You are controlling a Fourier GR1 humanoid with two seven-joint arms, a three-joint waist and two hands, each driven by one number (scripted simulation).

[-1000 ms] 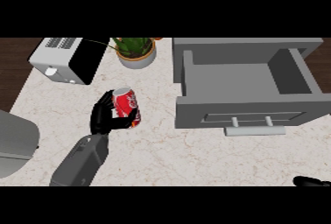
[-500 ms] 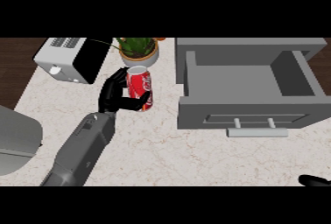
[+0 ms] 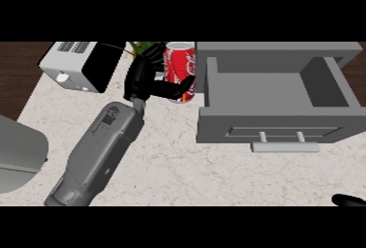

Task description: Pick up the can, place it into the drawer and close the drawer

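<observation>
A red can (image 3: 180, 65) with white lettering is held upright above the counter, just left of the open grey drawer (image 3: 275, 94). My left hand (image 3: 146, 85) is curled round the can, thumb across its lower front. The can's right side nearly touches the drawer's left wall. The drawer's inside is bare, its pale handle (image 3: 284, 142) facing me. Only a black tip of my right hand (image 3: 350, 200) shows at the lower right edge.
A white toaster (image 3: 79, 65) stands at the back left. A green plant (image 3: 142, 48) is partly hidden behind my left hand. A grey rounded object (image 3: 18, 152) sits at the left edge. Dark wood floor lies beyond the counter's left edge.
My left hand has carried the can up and to the right, from the middle of the counter to the drawer's left wall. The view has shifted slightly.
</observation>
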